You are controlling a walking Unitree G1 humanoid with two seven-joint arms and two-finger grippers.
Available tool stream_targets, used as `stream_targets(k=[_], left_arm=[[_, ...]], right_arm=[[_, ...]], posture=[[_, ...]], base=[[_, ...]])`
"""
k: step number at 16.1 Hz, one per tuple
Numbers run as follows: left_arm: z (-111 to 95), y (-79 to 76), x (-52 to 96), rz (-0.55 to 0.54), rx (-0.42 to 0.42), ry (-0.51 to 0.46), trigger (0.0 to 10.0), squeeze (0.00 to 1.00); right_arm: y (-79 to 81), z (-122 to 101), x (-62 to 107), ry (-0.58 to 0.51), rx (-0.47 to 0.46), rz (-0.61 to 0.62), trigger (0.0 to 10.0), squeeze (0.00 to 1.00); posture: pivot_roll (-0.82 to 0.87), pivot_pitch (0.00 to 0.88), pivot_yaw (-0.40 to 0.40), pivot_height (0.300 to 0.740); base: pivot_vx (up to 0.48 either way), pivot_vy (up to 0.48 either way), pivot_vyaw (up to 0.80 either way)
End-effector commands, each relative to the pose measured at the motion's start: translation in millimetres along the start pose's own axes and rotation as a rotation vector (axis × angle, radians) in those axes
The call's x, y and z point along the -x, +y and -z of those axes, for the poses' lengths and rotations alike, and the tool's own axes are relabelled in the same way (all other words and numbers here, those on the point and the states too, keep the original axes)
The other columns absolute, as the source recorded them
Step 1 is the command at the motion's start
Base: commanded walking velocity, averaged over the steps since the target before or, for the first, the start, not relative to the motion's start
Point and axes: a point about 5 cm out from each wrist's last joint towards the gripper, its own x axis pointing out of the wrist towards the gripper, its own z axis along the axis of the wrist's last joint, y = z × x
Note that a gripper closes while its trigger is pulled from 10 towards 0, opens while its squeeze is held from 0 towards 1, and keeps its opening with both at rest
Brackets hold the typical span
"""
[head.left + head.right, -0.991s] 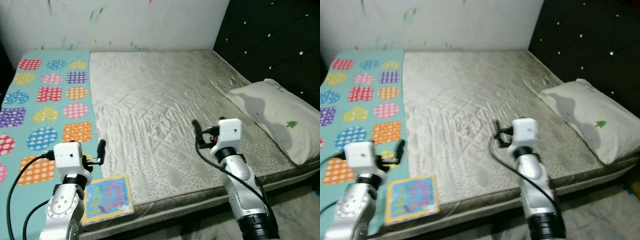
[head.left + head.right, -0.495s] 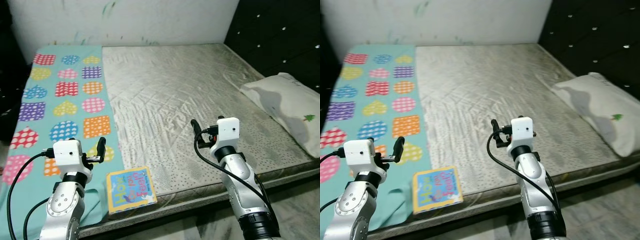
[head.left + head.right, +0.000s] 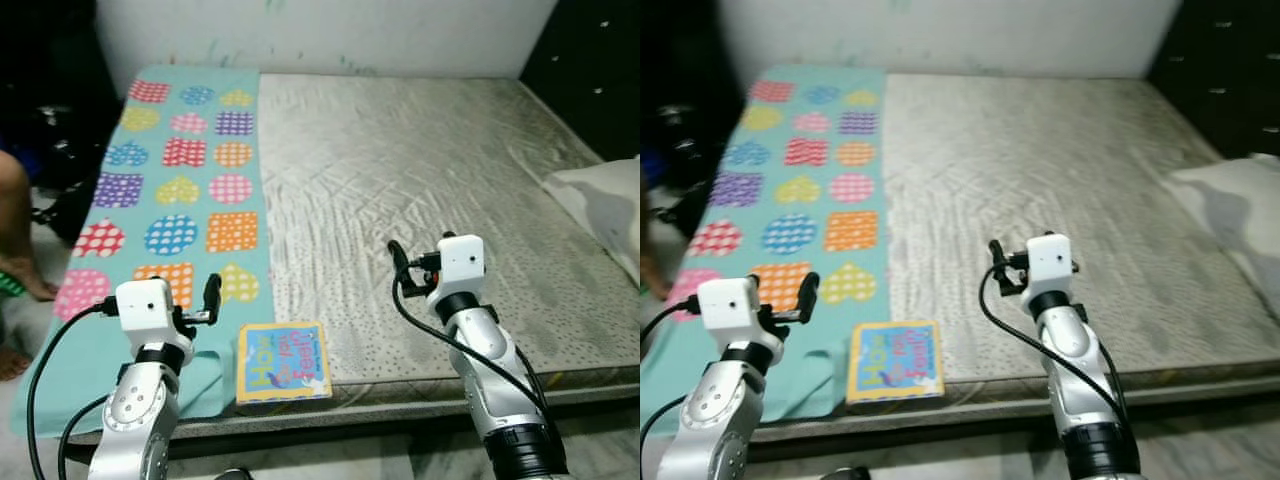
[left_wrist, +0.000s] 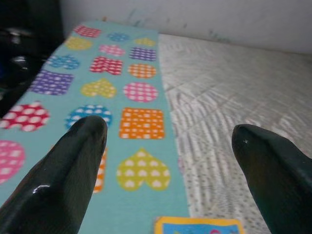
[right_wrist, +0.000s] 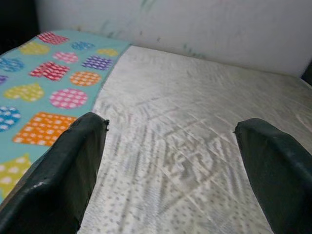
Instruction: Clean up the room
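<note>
Tools of both arms, left and right, hover released with fingers spread before the teal blanket and the grey quilted mattress respectively, grasping nothing. Left wrist view catches one corner of the square, colourful children's book, lying at the bed's front edge beside the teal heart-patterned blanket. Compared with the earlier frame, the camera has swung left, bringing a person's leg into sight.

A: What lies past the right gripper?

B: Its two black fingers stand wide apart, nothing between them. Beyond is the grey quilted mattress of a bed.

A: And on the left?

B: A turquoise blanket with dotted hearts and squares, lying on the mattress. At the far end, a smudged white wall.
</note>
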Motion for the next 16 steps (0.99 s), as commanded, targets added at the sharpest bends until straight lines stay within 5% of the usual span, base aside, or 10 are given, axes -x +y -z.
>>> stream_targets(k=[1, 16], left_arm=[[-1.6, -1.2, 0.6, 0.009, 0.001, 0.0, 10.0, 0.0], [-2.5, -2.9, 1.1, 0.008, -0.004, -0.002, 10.0, 0.0]], right_arm=[[-4.3, -1.2, 0.5, 0.0, 0.002, 0.017, 10.0, 0.0], [-0.5, 1.5, 2.8, 0.014, -0.03, -0.009, 10.0, 0.0]], posture=[[-0.06, 0.118, -0.06, 0.74], [-0.06, 0.125, -0.07, 0.74]], base=[[0.0, 0.48, 0.0], [0.0, 0.049, 0.0]])
